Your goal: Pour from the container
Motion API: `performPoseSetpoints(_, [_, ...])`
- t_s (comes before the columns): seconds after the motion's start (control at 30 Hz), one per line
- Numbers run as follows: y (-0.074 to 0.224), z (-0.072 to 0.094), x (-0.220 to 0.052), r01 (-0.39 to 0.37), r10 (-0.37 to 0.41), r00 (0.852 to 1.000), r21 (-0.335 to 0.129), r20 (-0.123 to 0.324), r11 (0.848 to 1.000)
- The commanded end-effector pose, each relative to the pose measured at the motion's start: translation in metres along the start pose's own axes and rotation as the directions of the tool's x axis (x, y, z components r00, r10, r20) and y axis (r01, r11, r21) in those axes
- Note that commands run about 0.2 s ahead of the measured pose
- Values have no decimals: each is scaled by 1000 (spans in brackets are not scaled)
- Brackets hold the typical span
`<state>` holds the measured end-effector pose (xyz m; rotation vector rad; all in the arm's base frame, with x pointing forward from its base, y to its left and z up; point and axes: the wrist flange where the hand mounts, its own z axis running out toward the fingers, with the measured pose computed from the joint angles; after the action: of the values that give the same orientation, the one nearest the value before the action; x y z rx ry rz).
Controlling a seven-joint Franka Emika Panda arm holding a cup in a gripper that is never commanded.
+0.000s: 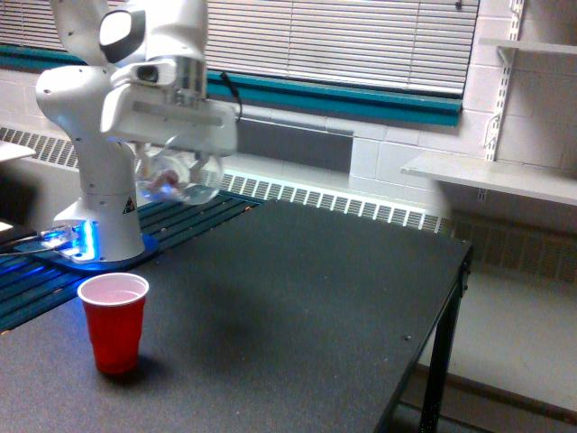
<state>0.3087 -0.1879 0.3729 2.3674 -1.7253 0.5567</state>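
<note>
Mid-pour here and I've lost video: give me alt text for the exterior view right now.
The white arm's gripper holds a clear tumbler, tilted, with pinkish bits inside, in the air above and toward the exterior view's right of a red cup. The red cup stands upright near the front left of the dark table; nothing is visibly falling into it.
</note>
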Motion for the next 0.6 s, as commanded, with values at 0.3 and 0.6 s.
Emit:
performPoseSetpoints(0.3, [40,12,-8,-117,118,993,-121,0,986])
performPoseSetpoints(0.6, [50,27,-15,-129,135,991,-186,20,974])
